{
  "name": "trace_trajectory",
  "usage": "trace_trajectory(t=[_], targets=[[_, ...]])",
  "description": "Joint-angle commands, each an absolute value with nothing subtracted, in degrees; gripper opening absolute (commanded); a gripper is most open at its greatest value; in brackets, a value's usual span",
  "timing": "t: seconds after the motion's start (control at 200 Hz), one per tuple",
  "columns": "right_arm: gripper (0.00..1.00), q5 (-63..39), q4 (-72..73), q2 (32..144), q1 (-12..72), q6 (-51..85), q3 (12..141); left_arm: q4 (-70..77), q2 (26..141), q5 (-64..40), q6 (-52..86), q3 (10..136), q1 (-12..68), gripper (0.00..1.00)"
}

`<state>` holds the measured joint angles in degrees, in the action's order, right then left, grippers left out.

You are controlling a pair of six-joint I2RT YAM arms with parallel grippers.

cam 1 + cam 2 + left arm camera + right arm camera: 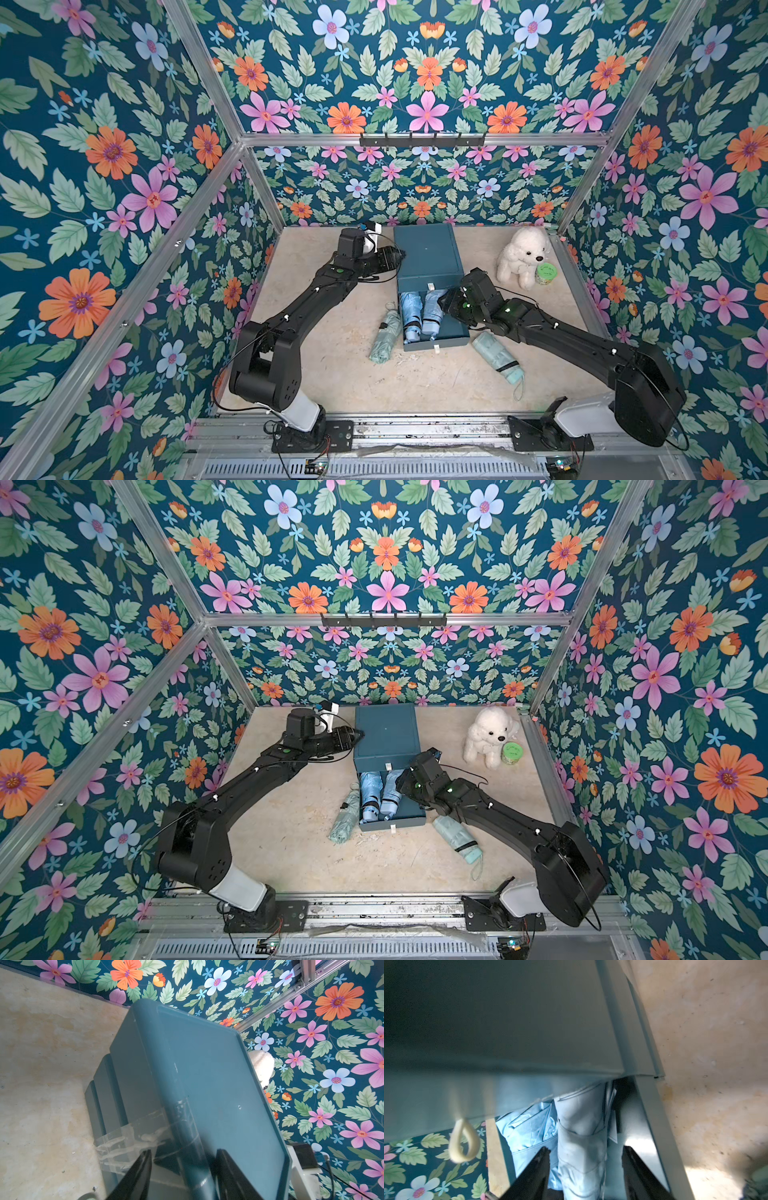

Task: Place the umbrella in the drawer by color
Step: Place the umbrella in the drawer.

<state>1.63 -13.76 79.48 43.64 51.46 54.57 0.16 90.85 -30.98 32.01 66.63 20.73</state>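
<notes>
Fingers of the right arm (542, 1159) stand parted astride a pale blue umbrella (581, 1147) inside the open drawer (652, 1126), not pinching it. Left fingers (143, 1165) straddle the cabinet (207, 1074) edge above the drawer; grip unclear. Light, soft-sleeved, probably slippery: best pinched mid-body, I'd judge.

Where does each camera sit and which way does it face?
Top views: high behind the robot, looking down on left arm, right arm, cabinet, open drawer.
Left wrist: on left arm, facing the cabinet's top; jaws straddle its edge.
Right wrist: on right arm, looking into the drawer at a blue umbrella between its jaws.
All share the cabinet.
</notes>
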Motion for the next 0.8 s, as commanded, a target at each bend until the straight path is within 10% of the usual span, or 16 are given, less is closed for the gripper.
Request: trace_trajectory(t=[0.0, 0.38, 0.795], targets=[[0.63, 9.23, -20.11, 77.02, 46.42, 49.19, 56.50, -10.02, 91.79, -27.25, 29.55, 66.07, 20.77, 0.54], [0.31, 9.77, -12.80, 69.03, 63.79, 48.42, 53.47, -10.28, 92.64, -26.94, 29.60, 66.27, 20.74, 0.54], [0.08, 11.67, -16.60, 73.08, 63.71, 52.56, 51.66, -12.12, 93.58, -24.79, 28.92, 66.53, 20.79, 0.55]])
